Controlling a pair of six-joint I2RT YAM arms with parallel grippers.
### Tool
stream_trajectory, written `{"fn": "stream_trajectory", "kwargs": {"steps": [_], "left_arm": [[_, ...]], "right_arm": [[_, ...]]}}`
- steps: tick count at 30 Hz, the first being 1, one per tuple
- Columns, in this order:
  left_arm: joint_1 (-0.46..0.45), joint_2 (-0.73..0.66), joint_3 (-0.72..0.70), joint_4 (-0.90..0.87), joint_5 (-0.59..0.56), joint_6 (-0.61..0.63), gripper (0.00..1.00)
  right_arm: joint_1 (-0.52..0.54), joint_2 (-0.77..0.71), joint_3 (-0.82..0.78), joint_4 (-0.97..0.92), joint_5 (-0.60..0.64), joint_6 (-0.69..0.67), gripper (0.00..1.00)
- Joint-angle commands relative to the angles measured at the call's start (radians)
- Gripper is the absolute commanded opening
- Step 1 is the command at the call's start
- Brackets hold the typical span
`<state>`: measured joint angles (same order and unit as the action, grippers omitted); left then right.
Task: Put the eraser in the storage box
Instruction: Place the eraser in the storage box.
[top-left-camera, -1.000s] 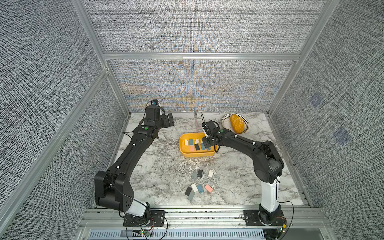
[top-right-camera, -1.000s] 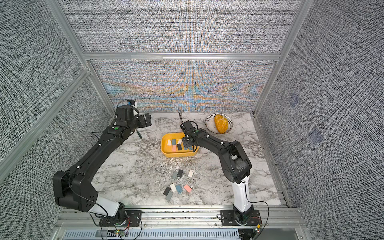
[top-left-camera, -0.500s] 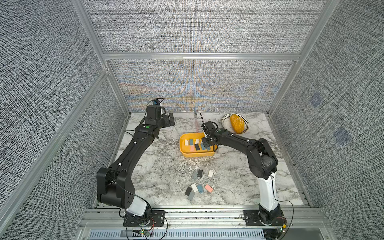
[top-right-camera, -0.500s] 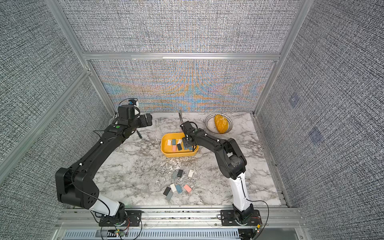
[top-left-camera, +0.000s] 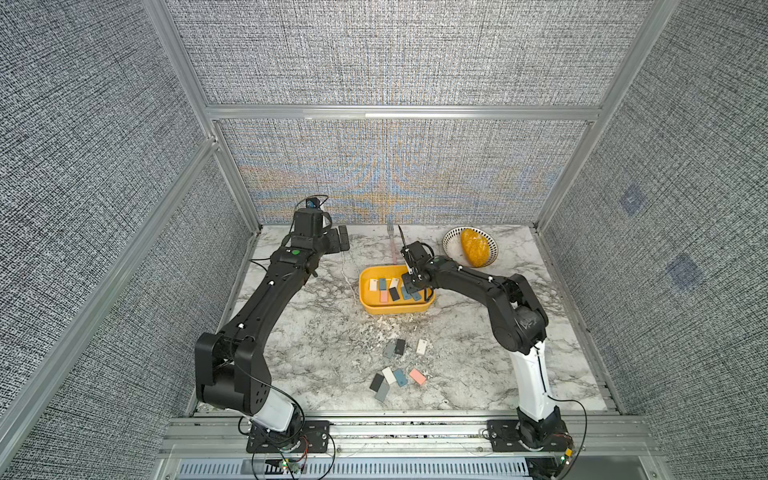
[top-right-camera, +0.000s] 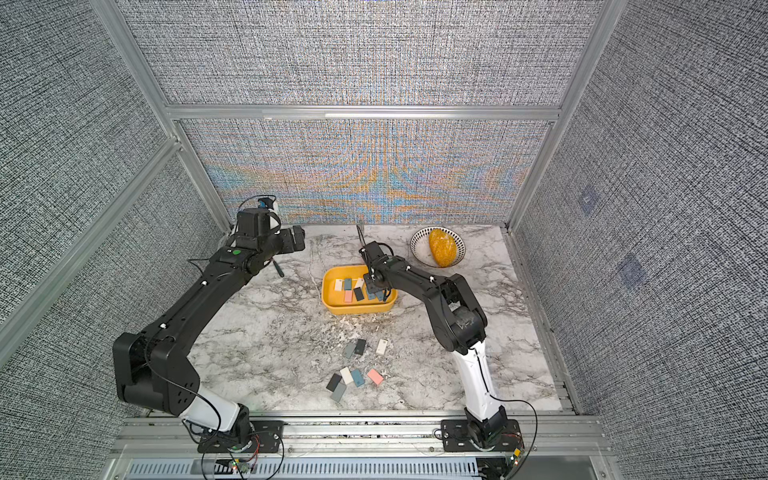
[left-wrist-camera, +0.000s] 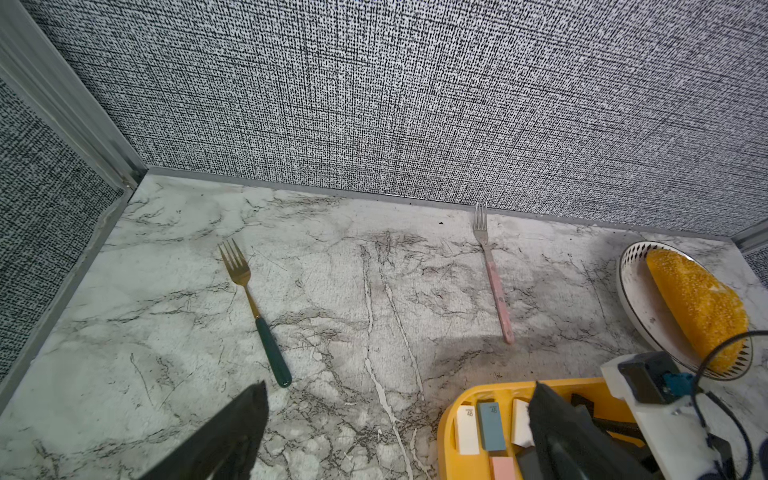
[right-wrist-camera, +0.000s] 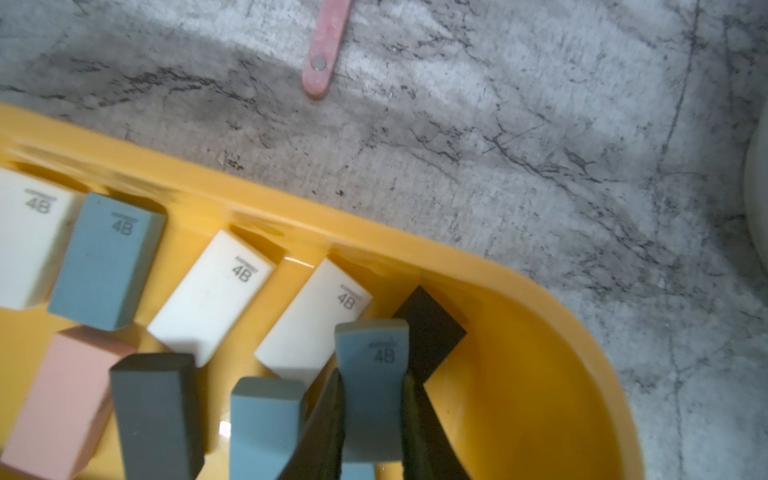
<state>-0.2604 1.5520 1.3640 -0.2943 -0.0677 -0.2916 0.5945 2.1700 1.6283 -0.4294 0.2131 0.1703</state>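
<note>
Right end effector (right-wrist-camera: 372, 388) grasps blue eraser (right-wrist-camera: 371, 353), box (right-wrist-camera: 540, 353) corner directly below; black eraser (right-wrist-camera: 430, 328) just ahead, white eraser (right-wrist-camera: 311, 320) beside. Best: lower slightly, open slowly, land flat clear of wall. Left end effector (top-left-camera: 338, 242) released, empty.

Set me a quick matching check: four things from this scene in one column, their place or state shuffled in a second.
Things:
1. left pincer
2. right pincer
3. pink-handled fork
4. orange-yellow lump

Place or state:
A. in the white bowl
B. shut on a blue eraser over the storage box
C. open, holding nothing
D. flat on the table, between the storage box and the back wall

Pairs: 1-C, 2-B, 3-D, 4-A
</note>
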Motion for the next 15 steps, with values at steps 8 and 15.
{"fn": "stream_trajectory", "kwargs": {"steps": [8, 15], "left_arm": [[0.002, 0.002, 0.007, 0.012, 0.008, 0.009, 1.00], [0.001, -0.001, 0.007, 0.011, 0.006, 0.011, 1.00]], "right_arm": [[-0.004, 0.006, 0.007, 0.004, 0.007, 0.010, 0.27], [-0.004, -0.007, 0.002, 0.007, 0.010, 0.012, 0.37]]}}
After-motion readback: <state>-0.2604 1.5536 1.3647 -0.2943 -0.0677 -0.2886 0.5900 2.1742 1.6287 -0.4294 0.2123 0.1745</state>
